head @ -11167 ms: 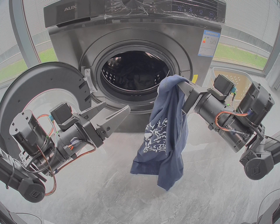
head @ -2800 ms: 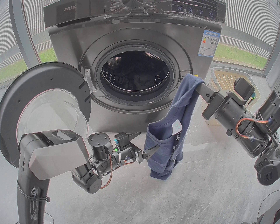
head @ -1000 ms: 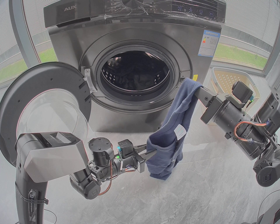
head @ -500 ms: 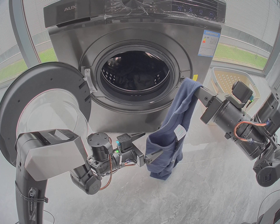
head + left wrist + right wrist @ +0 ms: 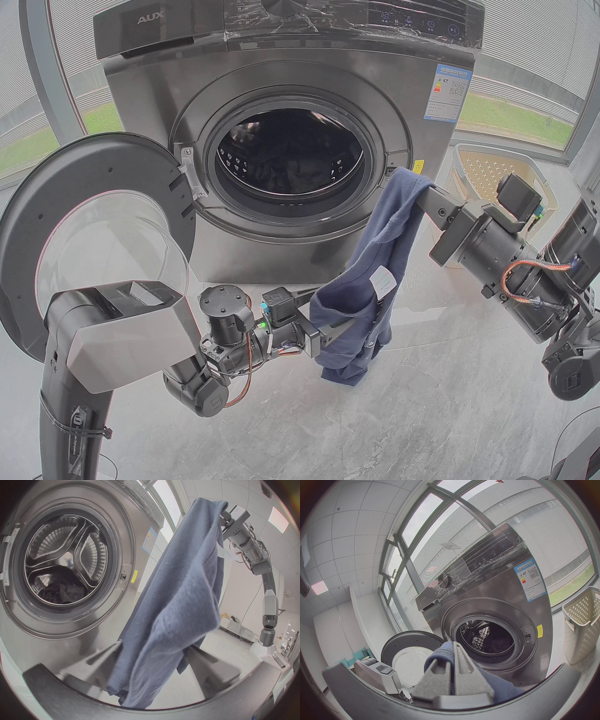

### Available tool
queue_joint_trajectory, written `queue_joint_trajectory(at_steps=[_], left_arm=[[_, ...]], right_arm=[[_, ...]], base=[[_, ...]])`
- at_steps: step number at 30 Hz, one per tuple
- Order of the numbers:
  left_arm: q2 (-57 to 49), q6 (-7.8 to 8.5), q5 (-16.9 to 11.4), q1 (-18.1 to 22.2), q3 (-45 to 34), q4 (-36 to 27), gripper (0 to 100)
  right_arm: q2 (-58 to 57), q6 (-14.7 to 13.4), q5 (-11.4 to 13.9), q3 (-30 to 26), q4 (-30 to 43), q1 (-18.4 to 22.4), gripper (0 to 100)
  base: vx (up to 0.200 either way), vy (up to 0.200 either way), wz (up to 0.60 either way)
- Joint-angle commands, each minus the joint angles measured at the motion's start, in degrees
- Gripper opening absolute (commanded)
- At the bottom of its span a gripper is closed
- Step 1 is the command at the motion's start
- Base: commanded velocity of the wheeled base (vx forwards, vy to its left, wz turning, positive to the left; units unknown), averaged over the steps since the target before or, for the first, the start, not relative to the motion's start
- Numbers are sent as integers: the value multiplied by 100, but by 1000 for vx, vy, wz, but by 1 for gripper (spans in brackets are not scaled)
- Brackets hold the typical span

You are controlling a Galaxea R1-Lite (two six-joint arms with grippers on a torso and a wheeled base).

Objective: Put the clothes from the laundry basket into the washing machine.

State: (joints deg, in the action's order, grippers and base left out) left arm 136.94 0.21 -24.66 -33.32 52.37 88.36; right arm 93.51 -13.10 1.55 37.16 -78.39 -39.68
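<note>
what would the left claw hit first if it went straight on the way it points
The blue shirt: its hanging lower end sits inside the open left claw, so cloth comes first.

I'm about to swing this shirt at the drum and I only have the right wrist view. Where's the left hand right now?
Observer: The left hand is low and open, its fingers on either side of the blue shirt's hanging lower part.
Operator: How much of the shirt hangs below the right hand?
Observer: Most of it. It drapes from the right hand down to the left hand's level and a little below, bunched there.
Operator: Anything in the drum?
Observer: Yes, a dark garment lies at the bottom of the drum.
</note>
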Motion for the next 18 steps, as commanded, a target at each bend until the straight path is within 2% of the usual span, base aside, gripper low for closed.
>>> queue_joint_trajectory(at_steps=[1, 6, 10, 14, 18], left_arm=[[8, -12, 14, -17, 80, 6, 0], [-106, 14, 111, -17, -8, 15, 0], [-457, 41, 286, 1, -394, 15, 0], [-1037, 50, 594, 36, -1194, 32, 0], [-1758, 50, 612, 45, -1976, 32, 0]], right_arm=[[9, 1, 3, 2, -1, 4, 0], [18, -8, 3, -15, -1, 4, 0], [9, -8, -5, -51, -1, 22, 0], [18, -8, -5, -42, -1, 48, 0], [18, -8, -14, -42, -1, 48, 0]], base=[[0, 0, 0], [0, 0, 0], [0, 0, 0], [0, 0, 0], [0, 0, 0]])
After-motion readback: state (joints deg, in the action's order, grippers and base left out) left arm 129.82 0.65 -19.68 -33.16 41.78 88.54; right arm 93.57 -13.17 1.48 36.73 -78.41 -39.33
